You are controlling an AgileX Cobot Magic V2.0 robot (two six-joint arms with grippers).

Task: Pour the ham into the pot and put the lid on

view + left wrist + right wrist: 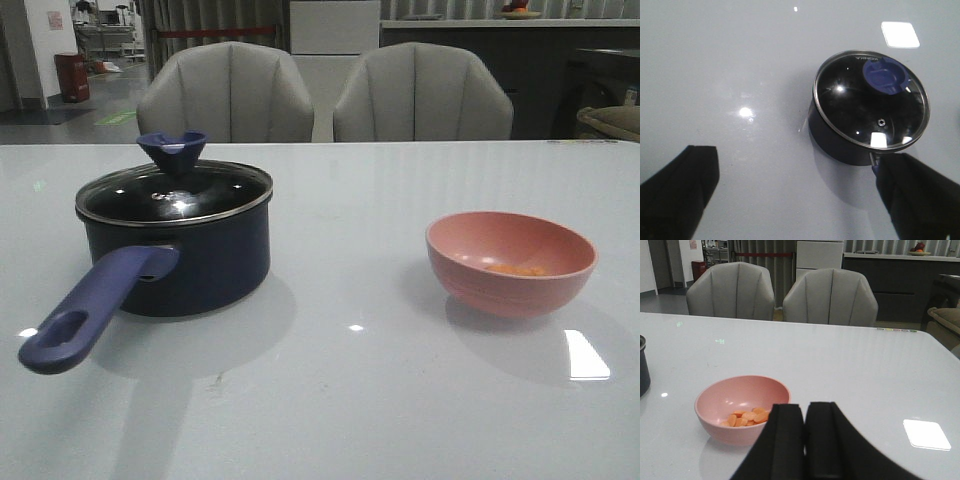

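The dark navy pot stands at the table's left with the glass lid on it, and its purple-blue handle points to the front left. The ham lies as several orange pieces in a salmon-pink bowl at the right. Neither gripper shows in the front view. In the left wrist view my left gripper is open and empty above the table, just short of the pot and lid. One finger covers the handle. My right gripper is shut and empty, beside the bowl holding the ham.
Two grey chairs stand behind the table's far edge. The white table shows bright light reflections. A sliver of the pot shows at the edge of the right wrist view.
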